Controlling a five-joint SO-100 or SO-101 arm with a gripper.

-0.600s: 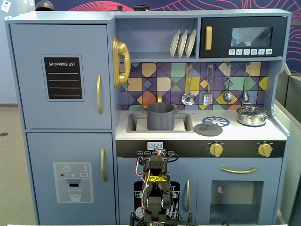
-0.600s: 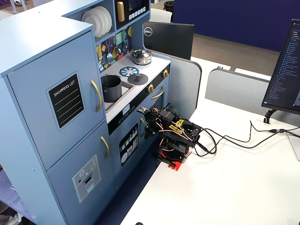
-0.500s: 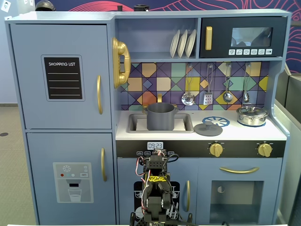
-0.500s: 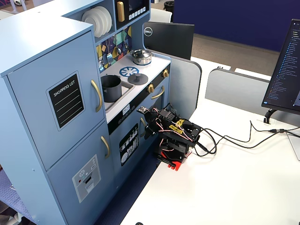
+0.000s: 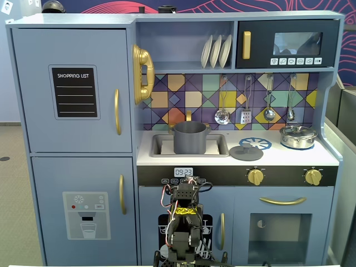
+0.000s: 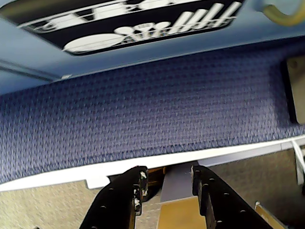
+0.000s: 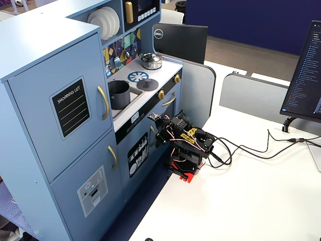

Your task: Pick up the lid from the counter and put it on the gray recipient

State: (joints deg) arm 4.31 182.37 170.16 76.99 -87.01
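The lid (image 5: 246,152) is lying flat on the counter (image 5: 289,157), just right of the gray recipient (image 5: 189,137) standing in the sink. The gripper (image 6: 167,183), fingers (image 6: 137,187) narrowly parted and empty, is pointing floorward, well below the lid.

The arm (image 7: 186,145) is black plastic with boxy servo housings, yellow labels on its upper links, and red, black and white wires looping between joints. A red clamp (image 7: 179,171) sits beneath its base. The gripper (image 6: 167,183) has two thick black fingers (image 6: 129,193) with scuffed, pale-flecked tips.

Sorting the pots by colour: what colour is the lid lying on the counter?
Matte dark gray lid, clearest in a fixed view.
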